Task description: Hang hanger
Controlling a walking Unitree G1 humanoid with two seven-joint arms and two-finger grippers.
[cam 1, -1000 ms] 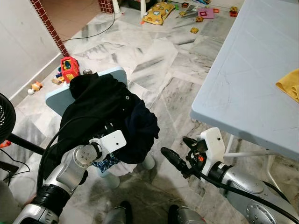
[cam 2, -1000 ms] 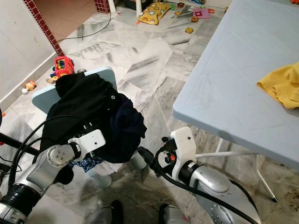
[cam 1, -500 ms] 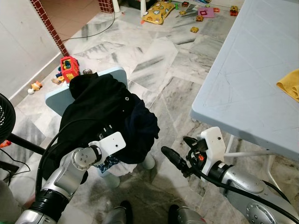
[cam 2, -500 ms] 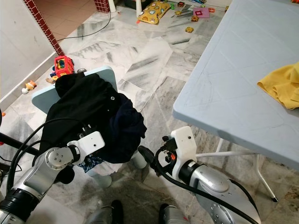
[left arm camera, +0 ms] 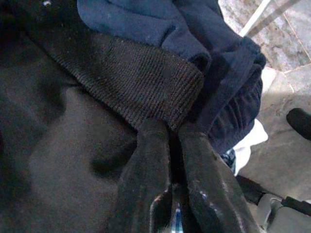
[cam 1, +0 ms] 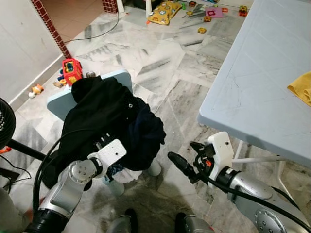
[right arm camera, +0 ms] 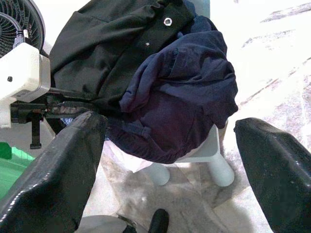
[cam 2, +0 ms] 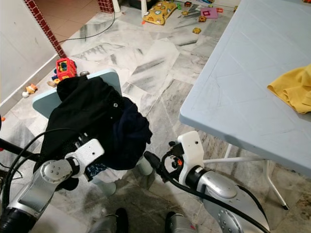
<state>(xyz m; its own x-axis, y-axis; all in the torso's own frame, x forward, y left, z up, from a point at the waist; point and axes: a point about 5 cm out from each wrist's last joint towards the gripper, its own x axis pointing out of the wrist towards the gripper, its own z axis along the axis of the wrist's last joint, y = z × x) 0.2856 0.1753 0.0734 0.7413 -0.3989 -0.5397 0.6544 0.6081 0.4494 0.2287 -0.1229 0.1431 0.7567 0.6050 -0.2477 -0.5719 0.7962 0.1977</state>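
Note:
A heap of dark clothes lies on a small light-blue table (cam 1: pixel 57 102): a black garment (cam 1: pixel 97 111) with a ribbed hem (left arm camera: pixel 141 82), and a navy garment (cam 1: pixel 147 132) beside it. My left gripper (left arm camera: pixel 172 127) is shut, and its tips press against the ribbed hem of the black garment. Whether cloth is pinched between them I cannot tell. To the right of the heap and clear of it, my right gripper (cam 1: pixel 187 158) hangs open above the floor, with the navy garment (right arm camera: pixel 184 97) ahead of its fingers (right arm camera: pixel 63 165).
A big grey-blue table (cam 1: pixel 262 73) fills the right side, with a yellow cloth (cam 1: pixel 302 87) on it and white legs (cam 1: pixel 257 159) under its edge. A fan (cam 1: pixel 6 121) stands at the left. Toys (cam 1: pixel 72 70) lie on the marble floor.
My left arm has drawn back a little toward my body, but its gripper is still at about the same height. The right arm and the clothes have barely moved.

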